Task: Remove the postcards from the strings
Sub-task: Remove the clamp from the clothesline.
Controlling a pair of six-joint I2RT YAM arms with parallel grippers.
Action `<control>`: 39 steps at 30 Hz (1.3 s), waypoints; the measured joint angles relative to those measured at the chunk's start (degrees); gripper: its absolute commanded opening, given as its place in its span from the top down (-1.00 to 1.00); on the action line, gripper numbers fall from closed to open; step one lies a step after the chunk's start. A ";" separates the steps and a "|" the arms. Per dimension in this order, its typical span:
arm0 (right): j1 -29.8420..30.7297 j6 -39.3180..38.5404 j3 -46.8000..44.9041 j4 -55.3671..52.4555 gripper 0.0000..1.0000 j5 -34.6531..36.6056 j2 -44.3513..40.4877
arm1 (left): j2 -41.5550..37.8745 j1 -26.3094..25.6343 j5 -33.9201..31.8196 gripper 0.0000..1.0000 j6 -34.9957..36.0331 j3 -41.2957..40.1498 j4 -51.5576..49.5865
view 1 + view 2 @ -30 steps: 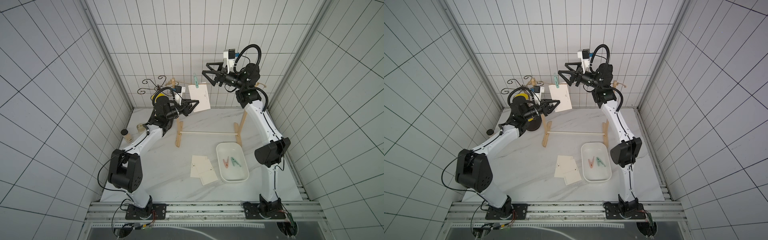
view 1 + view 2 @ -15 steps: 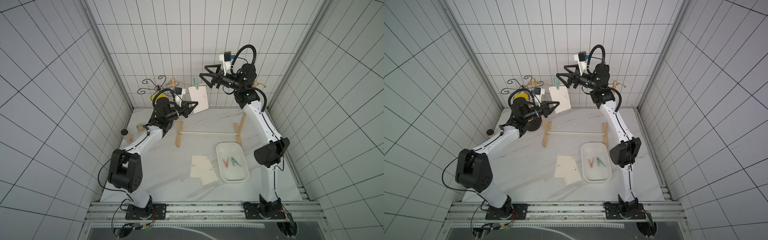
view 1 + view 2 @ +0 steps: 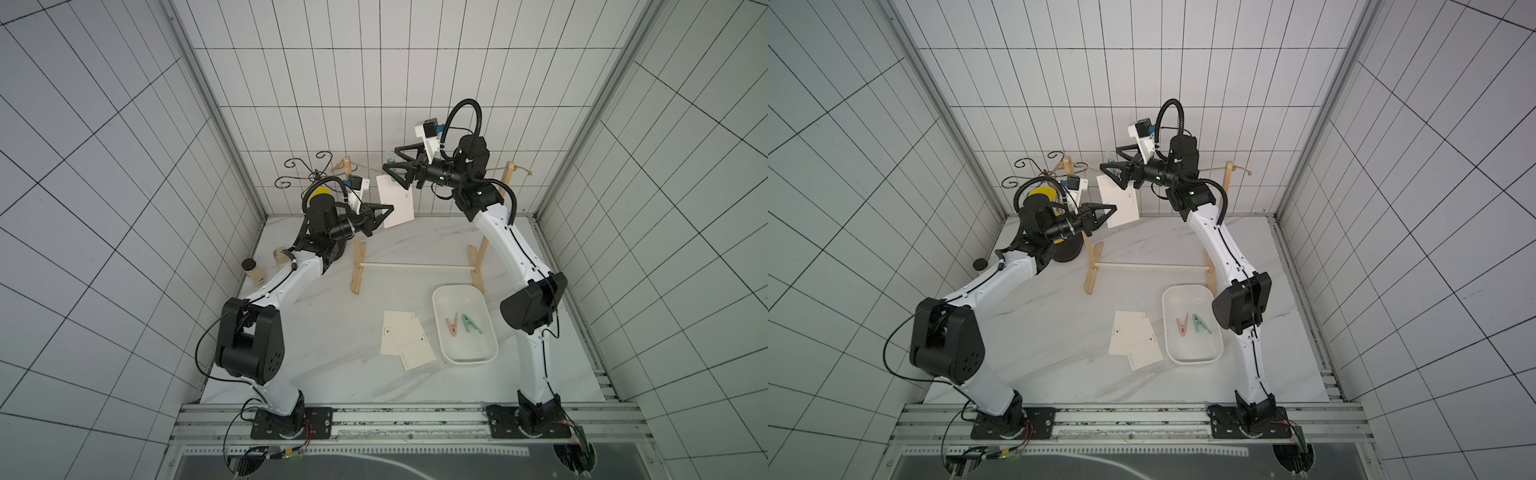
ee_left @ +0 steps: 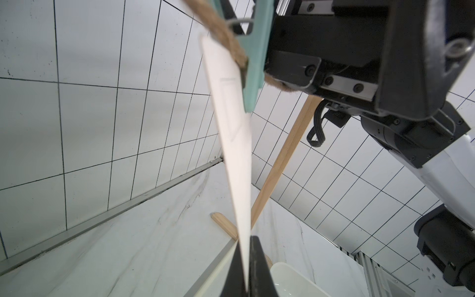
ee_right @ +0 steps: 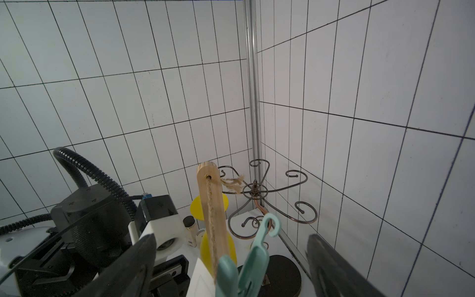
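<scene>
One white postcard (image 3: 397, 197) (image 3: 1121, 199) hangs from the tan strings (image 3: 365, 168) (image 3: 1088, 168), pinned by a green peg (image 3: 389, 157) (image 4: 254, 64). My left gripper (image 3: 390, 206) (image 3: 1113, 206) (image 4: 246, 267) is shut on that postcard's (image 4: 236, 144) lower corner. My right gripper (image 3: 390, 160) (image 3: 1109, 158) (image 5: 231, 239) is open, one finger on each side of the peg (image 5: 246, 264), not touching it. Two more postcards (image 3: 405, 338) (image 3: 1133, 338) lie overlapping on the table.
A white tray (image 3: 465, 291) (image 3: 1187, 291) near the right arm holds a pink peg (image 3: 452, 330) and a green peg (image 3: 471, 328). A wire hook stand (image 3: 309, 174) (image 5: 257, 190), a yellow object and a small jar (image 3: 249, 268) crowd the back left corner behind the wooden post (image 5: 210, 205).
My left gripper has shut on the hanging postcard's lower corner. The right gripper has moved left along the string, and its open fingers now straddle the green peg.
</scene>
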 measured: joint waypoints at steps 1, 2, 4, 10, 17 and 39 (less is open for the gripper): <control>0.00 -0.44 0.00 -0.37 -0.85 0.17 0.02 | 0.00 0.04 0.09 1.00 0.26 0.00 -0.26; 0.07 -0.72 0.00 -0.66 -0.85 0.20 0.02 | 0.00 0.09 0.15 1.00 0.50 0.00 -0.57; 0.09 -1.38 0.00 -1.05 -0.85 0.22 0.02 | 0.00 0.20 0.24 1.00 1.03 0.02 -1.14; 0.52 -3.76 0.00 -2.69 -0.86 0.13 0.02 | 0.00 0.66 1.18 1.00 1.88 0.42 -2.58; 0.85 -5.64 0.00 -4.22 -0.84 -1.11 0.02 | 0.00 1.11 2.16 1.00 2.67 1.11 -3.96; 0.83 -8.22 0.00 -5.38 -0.40 -6.34 0.02 | 1.11 2.60 6.95 1.00 3.61 4.00 -8.02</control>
